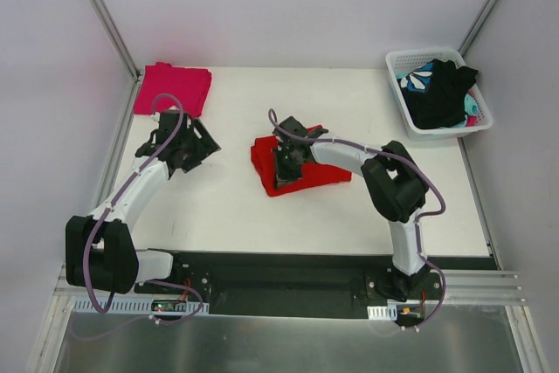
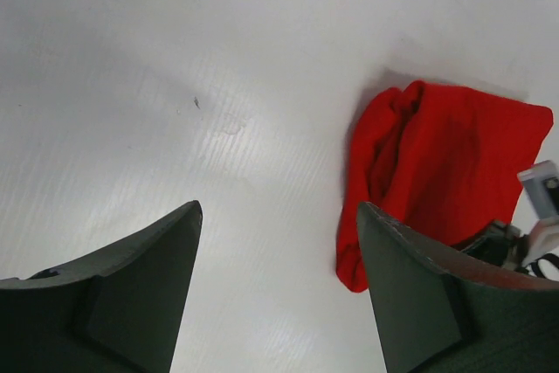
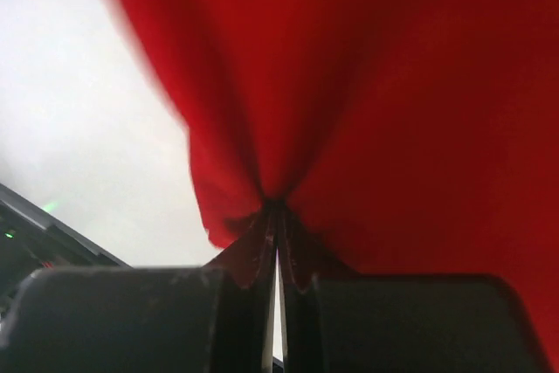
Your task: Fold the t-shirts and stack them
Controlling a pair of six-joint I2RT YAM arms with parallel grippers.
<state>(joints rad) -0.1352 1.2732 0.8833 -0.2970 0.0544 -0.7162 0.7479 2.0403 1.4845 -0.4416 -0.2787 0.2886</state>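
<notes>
While clenched on thin pinch of red t-shirt (image 3: pixel 393 85), right tool (image 3: pixel 277 216); left tool (image 2: pixel 278 216) released, empty; risk: cloth slipping, folded bundle unravelling when dragged

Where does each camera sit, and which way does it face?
Top external: above, behind the bases, looking down on the table; both arms show.
Left wrist: on that wrist, facing bare table past its open left claw; red shirt at right.
Right wrist: on that wrist, facing the red shirt pinched in the shut right claw.
Shared: all show the red shirt.

Two t-shirts (image 1: pixel 325 172) (image 1: pixel 172 87), one basket (image 1: pixel 422 53)
</notes>
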